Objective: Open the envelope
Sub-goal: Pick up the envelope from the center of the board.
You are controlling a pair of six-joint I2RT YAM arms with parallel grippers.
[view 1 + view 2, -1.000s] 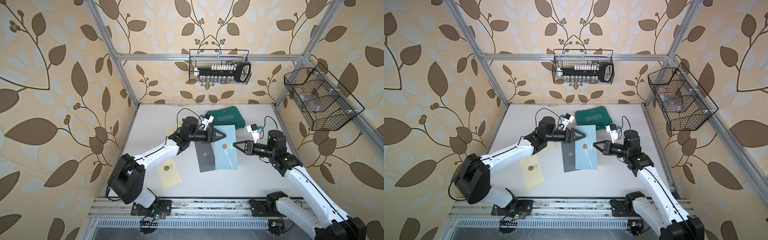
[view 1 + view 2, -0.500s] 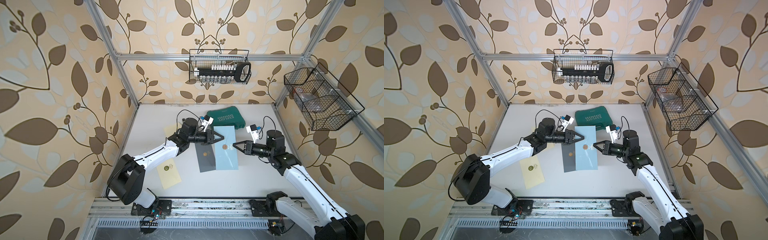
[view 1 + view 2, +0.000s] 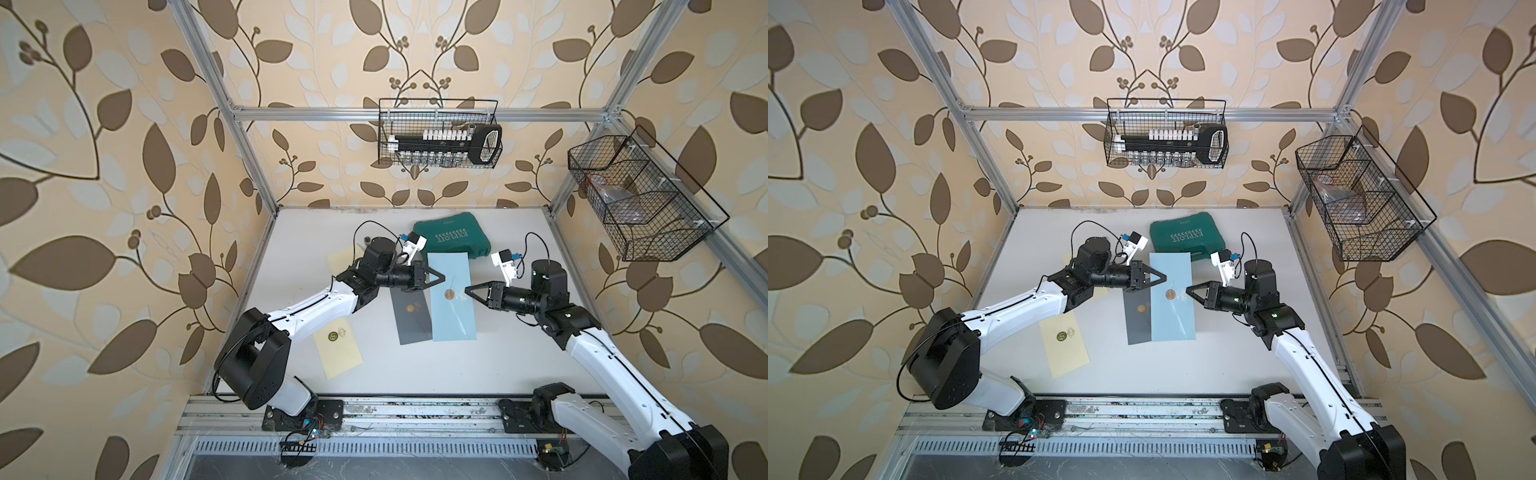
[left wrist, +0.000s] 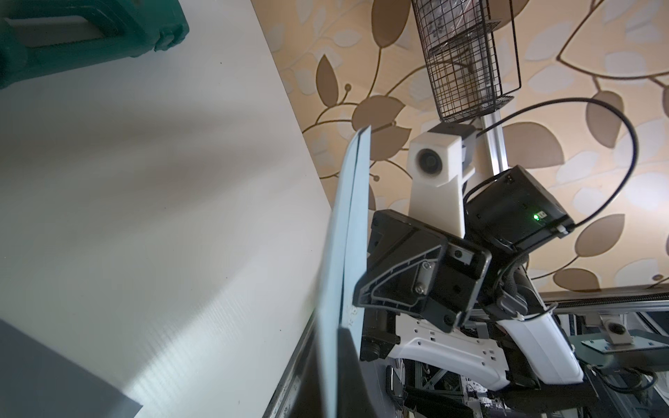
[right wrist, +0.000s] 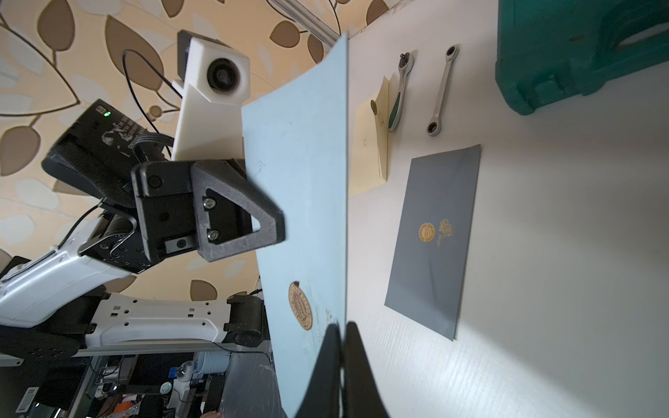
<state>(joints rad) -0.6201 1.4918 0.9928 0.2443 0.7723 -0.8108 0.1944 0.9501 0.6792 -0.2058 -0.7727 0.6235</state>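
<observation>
A white surface [image 3: 519,361] sits inside an aluminium frame [image 3: 374,113], closed in by leaf-patterned walls [image 3: 124,166]. A back basket [image 3: 440,133] hangs on the far wall and a side basket [image 3: 640,199] on the wall behind the right arm.

The left tool [image 3: 441,277] and the right tool [image 3: 467,288] point at each other. Each is closed narrow on an opposite long edge of the blue envelope [image 3: 453,316], which is held above the surface between them. Its brown seal [image 3: 449,294] lies between the two tips. A grey envelope [image 3: 409,316] lies flat below the left tool. A yellow envelope [image 3: 337,347] lies beside the left arm, well back from the tool. A green case [image 3: 453,239] rests on the far side of both tools.

Only the right wrist view shows a ratchet [image 5: 398,94], a wrench [image 5: 441,90] and a second yellow envelope [image 5: 369,144] on the surface beyond the left tool. In both top views the left arm hides most of them. The left wrist view shows the blue envelope edge-on, with its layers slightly parted.
</observation>
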